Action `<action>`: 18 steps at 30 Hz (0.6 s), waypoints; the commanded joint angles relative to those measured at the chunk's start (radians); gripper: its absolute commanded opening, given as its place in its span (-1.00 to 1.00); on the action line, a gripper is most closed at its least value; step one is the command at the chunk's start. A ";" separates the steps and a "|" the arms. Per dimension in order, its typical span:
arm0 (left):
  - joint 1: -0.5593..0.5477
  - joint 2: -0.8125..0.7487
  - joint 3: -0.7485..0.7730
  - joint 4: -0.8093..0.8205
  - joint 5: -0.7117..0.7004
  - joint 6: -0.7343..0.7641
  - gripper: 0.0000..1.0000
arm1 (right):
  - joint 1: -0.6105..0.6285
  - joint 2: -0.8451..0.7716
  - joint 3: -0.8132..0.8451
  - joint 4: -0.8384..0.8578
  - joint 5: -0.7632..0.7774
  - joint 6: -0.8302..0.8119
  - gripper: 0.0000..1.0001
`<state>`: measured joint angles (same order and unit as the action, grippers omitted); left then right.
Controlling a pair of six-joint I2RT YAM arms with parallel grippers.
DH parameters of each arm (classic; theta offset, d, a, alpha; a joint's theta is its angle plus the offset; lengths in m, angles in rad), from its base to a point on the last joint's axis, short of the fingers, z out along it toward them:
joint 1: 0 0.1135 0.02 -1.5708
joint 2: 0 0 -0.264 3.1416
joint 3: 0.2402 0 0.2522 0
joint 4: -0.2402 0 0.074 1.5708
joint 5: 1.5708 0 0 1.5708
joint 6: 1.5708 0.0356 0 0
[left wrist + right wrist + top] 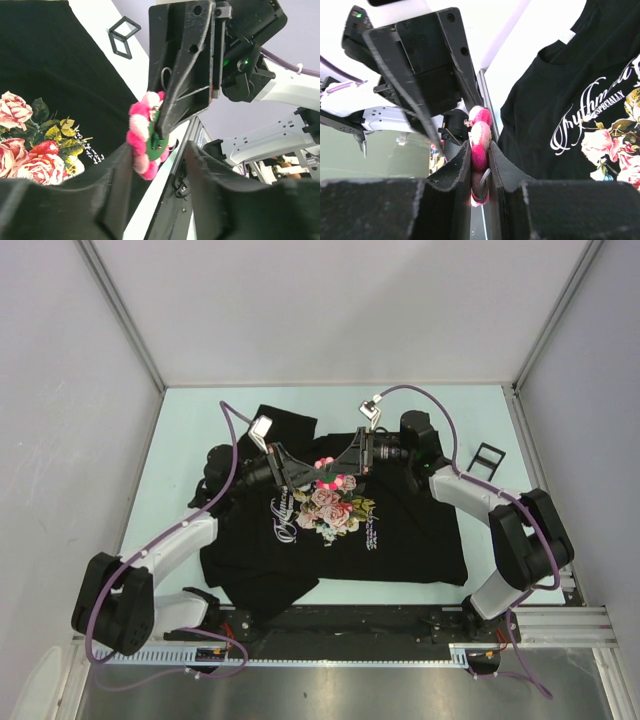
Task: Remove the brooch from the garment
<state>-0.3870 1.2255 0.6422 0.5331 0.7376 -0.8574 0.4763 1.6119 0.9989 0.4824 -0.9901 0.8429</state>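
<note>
The brooch (339,481), a fluffy bright pink flower with a green back, is pinched between the fingers of my right gripper (332,472) and held above the garment (400,540). The garment is a black T-shirt lying flat with its rose print up. In the right wrist view the brooch (480,135) sits in my shut right gripper (479,150), clear of the shirt (555,90). My left gripper (160,150) is open. The brooch (140,135) hangs just past its left finger (120,170), close to or touching it. My left gripper (308,478) faces the right one, tip to tip.
A small black wire-frame stand (484,460) lies on the pale table right of the shirt; it also shows in the left wrist view (122,35). Grey enclosure walls (60,390) close in the left, right and back. A metal rail (400,650) runs along the front edge.
</note>
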 commanded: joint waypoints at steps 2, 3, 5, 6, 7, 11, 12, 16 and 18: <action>-0.019 -0.060 0.030 -0.051 -0.049 0.075 0.06 | 0.007 -0.035 0.007 -0.010 0.018 -0.053 -1.00; -0.024 -0.064 0.033 -0.065 -0.058 0.092 0.06 | 0.007 -0.040 0.006 -0.007 0.022 -0.051 -1.00; -0.032 -0.064 0.043 -0.077 -0.066 0.098 0.04 | 0.008 -0.046 0.007 -0.002 0.033 -0.051 -1.00; -0.033 -0.064 0.043 -0.074 -0.069 0.093 0.03 | 0.010 -0.047 0.006 0.001 0.034 -0.050 -1.00; -0.035 -0.063 0.043 -0.071 -0.078 0.090 0.02 | 0.012 -0.047 0.006 0.004 0.037 -0.048 -1.00; -0.039 -0.057 0.039 -0.039 -0.098 0.063 -0.02 | 0.027 -0.053 0.007 -0.013 0.054 -0.064 -1.00; -0.038 -0.057 0.036 -0.021 -0.102 0.048 -0.04 | 0.030 -0.055 0.006 -0.019 0.062 -0.076 -1.00; -0.039 -0.041 0.028 0.019 -0.096 0.014 -0.12 | 0.041 -0.058 0.007 -0.051 0.073 -0.102 -1.00; -0.038 -0.031 0.024 0.042 -0.089 -0.009 -0.18 | 0.042 -0.060 0.006 -0.059 0.076 -0.110 -1.00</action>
<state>-0.4179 1.1927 0.6437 0.4683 0.6491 -0.8165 0.5030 1.5932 0.9989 0.4423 -0.9321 0.7795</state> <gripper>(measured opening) 0.436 0.184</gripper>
